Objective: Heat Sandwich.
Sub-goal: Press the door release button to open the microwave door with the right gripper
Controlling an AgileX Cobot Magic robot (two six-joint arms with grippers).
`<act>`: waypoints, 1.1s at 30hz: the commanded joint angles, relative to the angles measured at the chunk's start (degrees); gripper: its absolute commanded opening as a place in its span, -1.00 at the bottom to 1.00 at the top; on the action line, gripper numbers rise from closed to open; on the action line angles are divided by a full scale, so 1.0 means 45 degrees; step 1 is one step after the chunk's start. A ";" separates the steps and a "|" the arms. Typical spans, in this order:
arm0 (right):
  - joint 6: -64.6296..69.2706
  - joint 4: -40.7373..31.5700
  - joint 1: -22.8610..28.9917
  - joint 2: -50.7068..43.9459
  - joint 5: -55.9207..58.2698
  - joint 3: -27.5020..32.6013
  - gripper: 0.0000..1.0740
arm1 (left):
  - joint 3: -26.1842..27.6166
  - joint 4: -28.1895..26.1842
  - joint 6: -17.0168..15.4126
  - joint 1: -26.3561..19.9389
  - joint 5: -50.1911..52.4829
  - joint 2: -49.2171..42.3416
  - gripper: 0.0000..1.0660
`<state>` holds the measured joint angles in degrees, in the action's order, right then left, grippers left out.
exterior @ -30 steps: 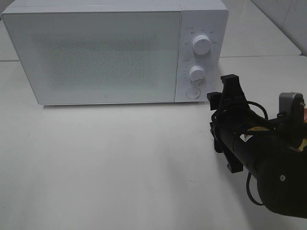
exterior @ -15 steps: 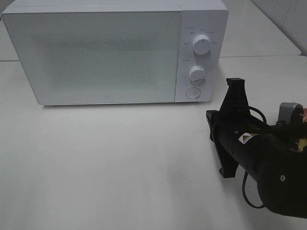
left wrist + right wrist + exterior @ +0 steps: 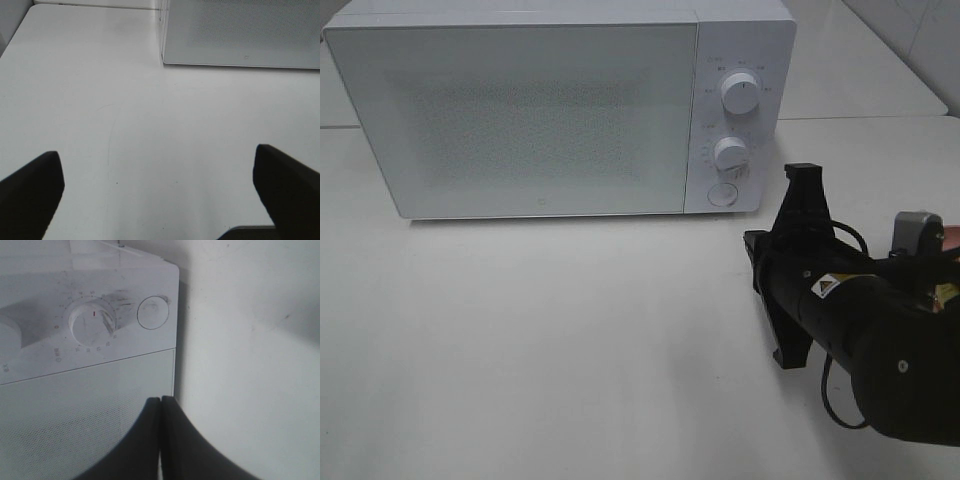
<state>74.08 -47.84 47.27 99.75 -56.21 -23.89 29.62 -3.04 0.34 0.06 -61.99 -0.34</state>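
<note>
The sandwich is partly in view on a red plate at the right edge of the view from above. The white microwave [image 3: 540,110] stands at the back of the table with its door closed. In the right wrist view my right gripper [image 3: 160,401] is shut with nothing between its fingers. It points at the microwave's lower right corner, below the timer knob [image 3: 92,322] and the round door button [image 3: 153,312]. From above, the black right arm [image 3: 850,310] sits just in front of the control panel [image 3: 735,110]. My left gripper [image 3: 156,152] is open over bare tabletop, with the microwave [image 3: 240,30] ahead of it.
Two white knobs [image 3: 740,93] [image 3: 731,152] and a round button [image 3: 722,193] sit on the microwave's right side. The white table [image 3: 550,340] stretches in front. A cable loops under the right arm [image 3: 832,400].
My right gripper has closed its fingers on nothing. The right arm has turned and shifted slightly left and nearer. The left gripper and the microwave have not changed.
</note>
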 commanded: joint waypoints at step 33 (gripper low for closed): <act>0.2177 0.4877 -0.4265 0.4151 0.1273 -0.4558 -1.00 | -0.0025 0.0013 0.0000 0.0076 0.0178 -0.0293 0.82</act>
<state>83.19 -27.04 28.48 118.14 -50.88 -43.43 29.62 -3.04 0.34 0.06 -61.99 -0.34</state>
